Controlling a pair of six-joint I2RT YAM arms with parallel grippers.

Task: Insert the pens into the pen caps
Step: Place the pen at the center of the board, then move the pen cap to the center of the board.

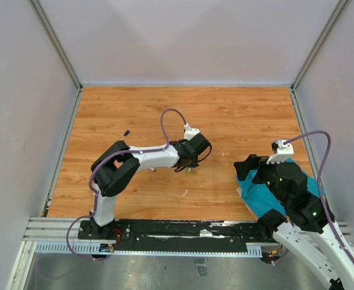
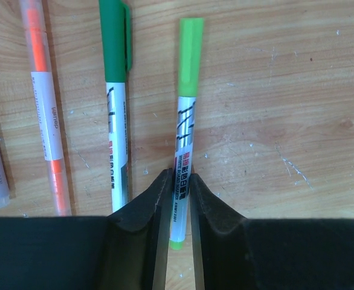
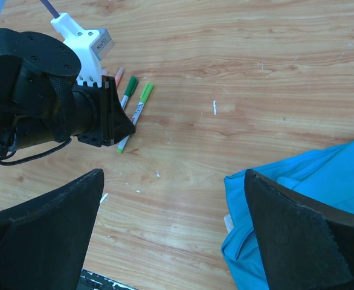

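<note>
Gripping light-green pen [image 2: 185,130], left hand [image 2: 179,179], label print illegible

Left arm [image 1: 142,159] folds at the elbow and reaches right toward mid-table, wrist tipped downward. Its left gripper [image 2: 178,181] sits low at the surface, both fingers [image 2: 150,205] pressed against the barrel of a light green pen [image 2: 186,115]. Right arm [image 1: 298,202] extends along the table's right side, its right gripper [image 3: 174,178] spread wide.
</note>
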